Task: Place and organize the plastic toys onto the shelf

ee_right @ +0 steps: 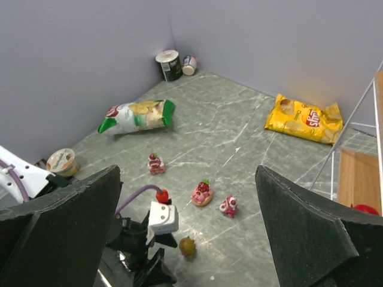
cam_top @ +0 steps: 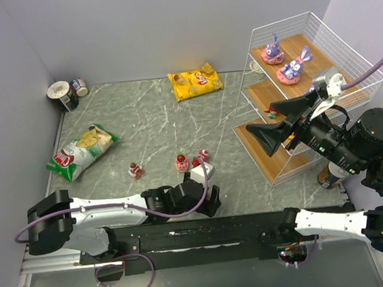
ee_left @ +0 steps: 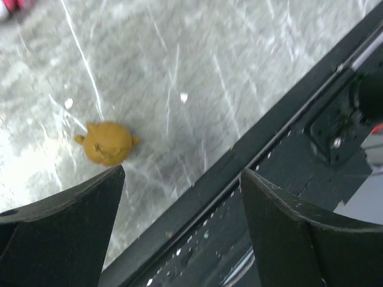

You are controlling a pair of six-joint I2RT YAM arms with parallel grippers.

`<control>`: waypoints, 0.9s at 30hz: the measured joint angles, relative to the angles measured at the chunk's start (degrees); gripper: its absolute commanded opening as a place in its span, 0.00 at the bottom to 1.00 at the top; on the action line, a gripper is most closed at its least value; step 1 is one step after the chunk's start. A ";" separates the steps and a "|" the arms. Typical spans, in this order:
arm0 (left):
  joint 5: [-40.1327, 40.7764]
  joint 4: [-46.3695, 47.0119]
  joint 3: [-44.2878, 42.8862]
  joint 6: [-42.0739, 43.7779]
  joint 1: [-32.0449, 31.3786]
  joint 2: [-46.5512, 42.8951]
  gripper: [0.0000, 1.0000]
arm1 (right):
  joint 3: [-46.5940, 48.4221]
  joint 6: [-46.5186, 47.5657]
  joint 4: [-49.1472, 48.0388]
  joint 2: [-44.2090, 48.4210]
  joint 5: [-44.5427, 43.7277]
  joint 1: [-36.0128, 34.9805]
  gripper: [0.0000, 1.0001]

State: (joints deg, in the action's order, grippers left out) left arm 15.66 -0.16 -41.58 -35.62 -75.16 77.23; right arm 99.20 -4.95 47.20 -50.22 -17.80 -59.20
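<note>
- Near the front edge of the table (cam_top: 148, 120), the left gripper (ee_left: 182, 173) hangs low with its jaws spread and nothing between them.
- The olive fruit toy (ee_left: 108, 142) lies on the marble just past the tip of the finger on the left of the wrist view, outside the gap.
- Picking up that toy looks like the step in hand. The gripper should shift sideways, away from the black rail (ee_left: 257, 155), until the toy sits centred between the fingers, and only then drop and close.
- The toy looks small and rounded, so an off-centre pinch could squirt it out. A slow squeeze, low on its body, seems safest.
- The right gripper (cam_top: 260, 120) is spread wide and empty, hovering in front of the shelf (cam_top: 307, 41).
- Two purple bunnies (cam_top: 272, 53) already stand on the top board, while three red-pink toys (cam_top: 181, 162) wait on the table, well apart from the shelf.
</note>
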 measured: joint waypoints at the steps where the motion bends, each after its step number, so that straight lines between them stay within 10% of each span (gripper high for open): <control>1: 0.50 0.81 0.02 0.02 0.02 0.00 0.84 | 0.00 -0.33 0.33 -0.02 0.15 0.00 1.00; 27: 1.40 6.91 3.06 6.01 6.14 3.52 0.77 | 0.26 -1.25 3.63 -2.54 0.28 0.00 1.00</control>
State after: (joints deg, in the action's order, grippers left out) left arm 17.06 6.74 -38.52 -29.61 -69.01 80.75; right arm 99.46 -6.20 50.83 -52.75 -17.52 -59.20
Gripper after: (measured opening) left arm 0.795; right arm 0.996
